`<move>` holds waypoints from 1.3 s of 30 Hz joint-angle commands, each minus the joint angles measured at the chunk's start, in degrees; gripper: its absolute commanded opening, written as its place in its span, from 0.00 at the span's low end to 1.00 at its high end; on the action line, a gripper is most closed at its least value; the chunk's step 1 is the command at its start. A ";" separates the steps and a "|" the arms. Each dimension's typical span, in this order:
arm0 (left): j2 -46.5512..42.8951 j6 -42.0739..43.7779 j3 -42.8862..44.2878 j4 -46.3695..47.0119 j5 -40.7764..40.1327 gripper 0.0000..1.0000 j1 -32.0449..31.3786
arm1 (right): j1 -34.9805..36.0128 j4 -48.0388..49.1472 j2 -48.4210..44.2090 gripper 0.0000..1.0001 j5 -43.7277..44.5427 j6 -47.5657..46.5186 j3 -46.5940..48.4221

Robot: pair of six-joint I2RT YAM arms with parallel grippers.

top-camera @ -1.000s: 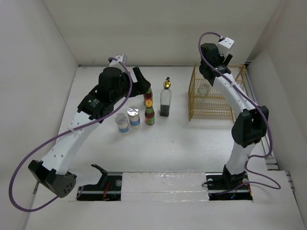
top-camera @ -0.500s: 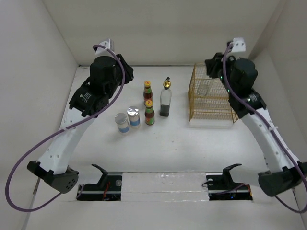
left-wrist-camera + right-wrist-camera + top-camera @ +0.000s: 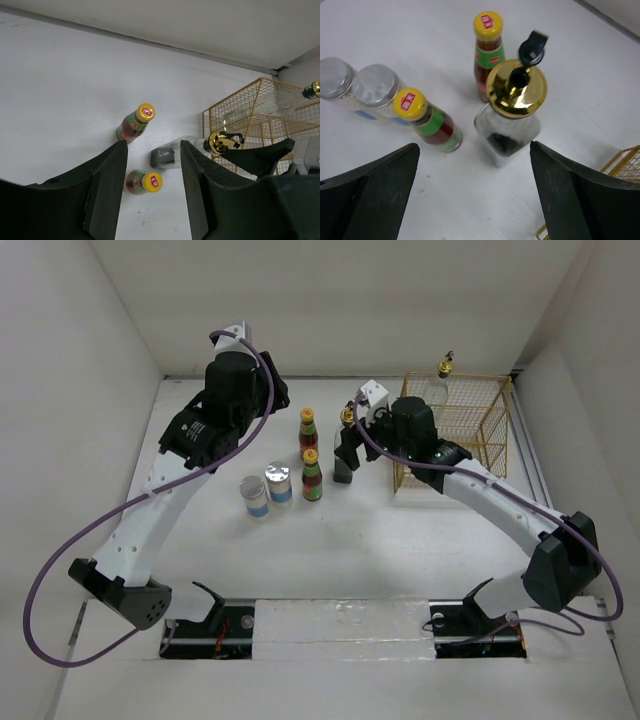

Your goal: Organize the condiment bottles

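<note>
A tall clear glass bottle with a gold stopper (image 3: 347, 418) (image 3: 512, 115) stands mid-table. My right gripper (image 3: 345, 452) (image 3: 473, 145) hovers over it, open wide, its fingers on either side of the bottle and apart from it. Two green-and-red sauce bottles (image 3: 308, 433) (image 3: 312, 475) stand just left of it. Two silver-lidded jars (image 3: 278, 483) (image 3: 254, 497) stand further left. A second tall bottle (image 3: 443, 370) stands in the gold wire basket (image 3: 470, 440). My left gripper (image 3: 272, 398) (image 3: 152, 145) hangs high above the sauce bottles (image 3: 137, 122), fingers apart, holding nothing.
The wire basket sits at the back right, close to the right wall. White walls close in the table on the left, back and right. The two arm bases stand at the near edge.
The right arm has swung left from the basket to the tall bottle mid-table, and its jaws have opened wide. The left gripper has drawn back and up from the sauce bottles.
</note>
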 commanded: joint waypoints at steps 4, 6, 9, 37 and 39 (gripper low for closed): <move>-2.02 0.79 1.63 0.92 0.63 0.44 0.19 | -0.11 9.08 3.36 0.96 7.58 1.13 4.13; -2.02 0.79 1.62 0.92 0.63 0.44 0.19 | 0.41 12.15 4.06 0.95 9.79 1.67 3.52; -2.02 0.79 1.10 0.92 0.63 0.44 0.19 | 1.02 15.93 6.09 0.88 11.10 1.67 3.51; -2.55 -0.79 -4.53 3.82 6.78 0.47 0.19 | -10.19 -9.43 -11.93 0.00 24.46 5.80 20.73; -2.55 -0.79 -4.53 3.82 7.39 0.47 0.19 | -13.11 -11.20 -11.40 0.00 24.46 5.80 23.97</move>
